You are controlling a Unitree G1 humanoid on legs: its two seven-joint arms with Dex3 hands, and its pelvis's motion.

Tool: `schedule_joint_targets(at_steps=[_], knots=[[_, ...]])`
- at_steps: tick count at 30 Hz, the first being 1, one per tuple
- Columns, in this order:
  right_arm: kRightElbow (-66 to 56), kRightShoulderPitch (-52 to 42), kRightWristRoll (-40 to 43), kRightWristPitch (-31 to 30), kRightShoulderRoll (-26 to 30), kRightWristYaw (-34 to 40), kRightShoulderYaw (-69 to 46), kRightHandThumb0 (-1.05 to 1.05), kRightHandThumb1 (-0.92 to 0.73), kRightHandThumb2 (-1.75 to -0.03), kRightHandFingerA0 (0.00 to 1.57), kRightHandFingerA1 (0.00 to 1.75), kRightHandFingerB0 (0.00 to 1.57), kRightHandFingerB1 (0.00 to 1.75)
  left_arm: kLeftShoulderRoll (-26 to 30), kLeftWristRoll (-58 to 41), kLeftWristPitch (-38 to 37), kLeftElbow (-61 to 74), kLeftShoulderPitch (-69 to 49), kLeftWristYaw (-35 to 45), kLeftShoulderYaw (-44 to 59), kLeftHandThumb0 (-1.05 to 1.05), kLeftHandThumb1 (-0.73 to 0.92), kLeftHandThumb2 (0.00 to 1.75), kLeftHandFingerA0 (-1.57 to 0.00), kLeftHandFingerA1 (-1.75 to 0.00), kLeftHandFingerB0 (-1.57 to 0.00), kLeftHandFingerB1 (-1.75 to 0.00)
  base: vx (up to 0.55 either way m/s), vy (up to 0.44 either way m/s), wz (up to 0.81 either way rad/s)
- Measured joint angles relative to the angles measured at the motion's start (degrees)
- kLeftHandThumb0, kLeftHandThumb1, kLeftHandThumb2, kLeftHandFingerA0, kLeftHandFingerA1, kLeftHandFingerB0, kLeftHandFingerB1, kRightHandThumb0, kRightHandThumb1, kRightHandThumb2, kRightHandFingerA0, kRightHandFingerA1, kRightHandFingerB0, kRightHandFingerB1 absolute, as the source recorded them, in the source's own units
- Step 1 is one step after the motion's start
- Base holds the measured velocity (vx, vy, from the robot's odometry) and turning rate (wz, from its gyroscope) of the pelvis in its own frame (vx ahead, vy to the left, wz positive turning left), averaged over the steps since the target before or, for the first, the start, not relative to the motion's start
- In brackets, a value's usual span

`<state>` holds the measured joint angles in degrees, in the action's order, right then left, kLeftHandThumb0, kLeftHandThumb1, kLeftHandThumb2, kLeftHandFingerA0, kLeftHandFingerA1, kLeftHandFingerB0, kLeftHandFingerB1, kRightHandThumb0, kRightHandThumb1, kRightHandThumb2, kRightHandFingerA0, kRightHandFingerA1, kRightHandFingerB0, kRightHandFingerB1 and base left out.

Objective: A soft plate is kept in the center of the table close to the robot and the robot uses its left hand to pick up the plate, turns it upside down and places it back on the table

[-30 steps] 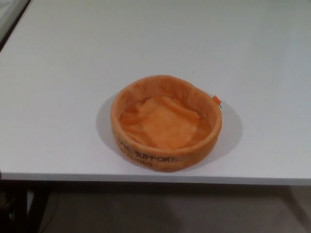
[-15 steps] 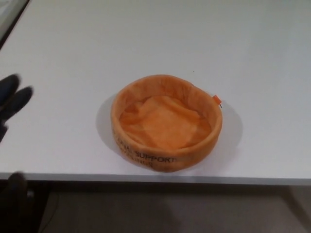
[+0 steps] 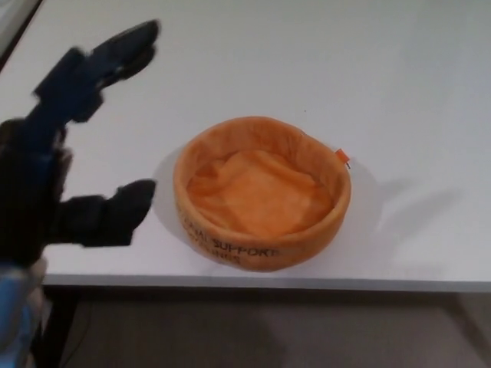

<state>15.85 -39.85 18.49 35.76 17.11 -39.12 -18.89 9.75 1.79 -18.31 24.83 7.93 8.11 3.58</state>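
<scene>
The left hand hovered with its fingers and thumb spread wide, holding nothing. Just to its right, apart from the thumb tip, the orange soft plate sat upright, opening upward, on the white table near the front edge. A small orange tag stuck out on the plate's far side from the hand.
</scene>
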Motion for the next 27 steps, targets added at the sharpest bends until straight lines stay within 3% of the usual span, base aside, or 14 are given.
schedule_joint_targets(at_steps=[7, 8, 9, 10, 16, 17, 18, 19, 21, 22, 23, 24, 25, 27], knots=[[3.9, 1.9, 0.0, 0.1, 0.0, -0.3, 0.0, -0.82, -0.92, -0.72, 0.21, 0.32, 0.13, 0.26, 2.1, 5.1, 0.8, -4.6, 6.0, 0.1, -4.3, -0.92, 0.84, 0.66, -0.25, -0.43, -0.27, -0.31, 0.00, 0.000, 0.00], [3.3, 1.6, 0.0, 0.1, 0.0, -0.3, 0.0, -0.82, -0.75, -1.05, 0.15, 0.44, 0.10, 0.40, 2.5, 5.8, 0.8, -5.3, 6.7, 0.2, -4.7, -0.91, 0.84, 0.66, -0.24, -0.42, -0.26, -0.30, 0.00, 0.000, 0.00], [2.3, 1.3, 0.0, 0.1, 0.0, -0.3, 0.0, -0.82, -0.75, -1.05, 0.15, 0.44, 0.10, 0.40, 2.9, 6.4, 0.8, -5.8, 7.2, 0.2, -5.1, -0.91, 0.84, 0.66, -0.24, -0.42, -0.26, -0.30, 0.00, 0.000, 0.00], [1.3, 1.0, 0.0, 0.1, 0.0, -0.2, 0.0, -0.83, -0.92, -0.71, 0.22, 0.33, 0.16, 0.27, 3.3, 7.0, 0.8, -6.3, 7.7, 0.2, -5.4, -0.92, 0.84, 0.66, -0.23, -0.42, -0.26, -0.30, 0.00, 0.000, 0.00], [-4.0, -1.1, 0.0, -1.2, 0.0, 0.4, 0.0, -0.82, -0.92, -0.72, 0.21, 0.34, 0.15, 0.27, 6.6, 12.2, 1.1, -9.5, 10.5, 0.2, -7.6, -0.92, 0.83, 0.66, -0.24, -0.38, -0.23, -0.28, 0.00, 0.000, 0.00], [-4.4, -1.2, 0.0, -1.4, 0.0, 0.5, 0.1, -0.81, -0.75, -1.07, 0.15, 0.46, 0.09, 0.40, 7.2, 13.2, 1.1, -10.1, 10.8, 0.2, -7.9, -0.93, 0.83, 0.66, -0.24, -0.39, -0.23, -0.28, 0.00, 0.000, 0.00], [-4.7, -1.4, 0.0, -1.5, 0.0, 0.6, 0.1, -0.81, -0.75, -1.07, 0.15, 0.46, 0.09, 0.40, 8.0, 14.2, 1.1, -10.8, 11.3, 0.2, -8.4, -0.93, 0.83, 0.66, -0.24, -0.39, -0.23, -0.28, 0.00, 0.000, 0.00], [-4.9, -1.4, 0.0, -1.6, 0.0, 0.6, 0.1, -0.82, -0.92, -0.72, 0.21, 0.34, 0.14, 0.27, 8.7, 15.2, 1.2, -11.5, 11.8, 0.2, -8.9, -0.95, 0.83, 0.66, -0.25, -0.39, -0.24, -0.29, 0.00, 0.000, 0.00], [-5.0, -1.4, 0.0, -1.7, 0.0, 0.7, 0.1, -0.82, -0.76, -1.05, 0.16, 0.44, 0.10, 0.40, 10.0, 17.2, 1.1, -13.1, 12.9, 0.2, -9.9, -1.00, 0.81, 0.66, -0.25, -0.39, -0.23, -0.28, 0.00, 0.000, 0.00], [-4.9, -1.4, 0.0, -1.7, 0.0, 0.7, 0.1, -0.82, -0.76, -1.05, 0.16, 0.44, 0.10, 0.40, 10.5, 17.9, 1.2, -13.7, 13.2, 0.2, -10.1, -1.00, 0.81, 0.66, -0.25, -0.39, -0.23, -0.28, 0.00, 0.000, 0.00], [-4.4, -1.2, -0.1, -1.7, 0.0, 0.8, 0.1, -0.83, -0.92, -0.71, 0.22, 0.33, 0.16, 0.27, 11.1, 18.9, 1.2, -14.7, 13.9, 0.2, -10.7, -1.04, 0.80, 0.65, -0.25, -0.38, -0.24, -0.28, 0.00, 0.000, 0.00], [-4.0, -1.0, -0.1, -1.7, 0.0, 0.8, 0.1, -0.83, -0.92, -0.71, 0.22, 0.33, 0.16, 0.27, 11.5, 19.7, 1.2, -15.3, 14.3, 0.2, -11.2, -1.04, 0.80, 0.65, -0.25, -0.38, -0.24, -0.28, 0.00, 0.000, 0.00], [-3.9, -0.9, -0.1, -1.7, 0.0, 0.8, 0.1, -0.83, -0.74, -1.06, 0.15, 0.45, 0.09, 0.40, 12.0, 20.5, 1.2, -16.1, 14.8, 0.2, -11.8, -1.05, 0.76, 0.64, -0.25, -0.37, -0.24, -0.28, 0.00, 0.000, 0.00], [-3.9, -0.8, 0.0, -1.8, 0.0, 0.8, 0.1, -0.83, -0.74, -1.05, 0.15, 0.45, 0.09, 0.40, 12.9, 22.4, 1.2, -17.7, 15.8, 0.2, -13.0, -1.05, 0.75, 0.64, -0.24, -0.37, -0.24, -0.28, 0.00, 0.000, 0.00]])
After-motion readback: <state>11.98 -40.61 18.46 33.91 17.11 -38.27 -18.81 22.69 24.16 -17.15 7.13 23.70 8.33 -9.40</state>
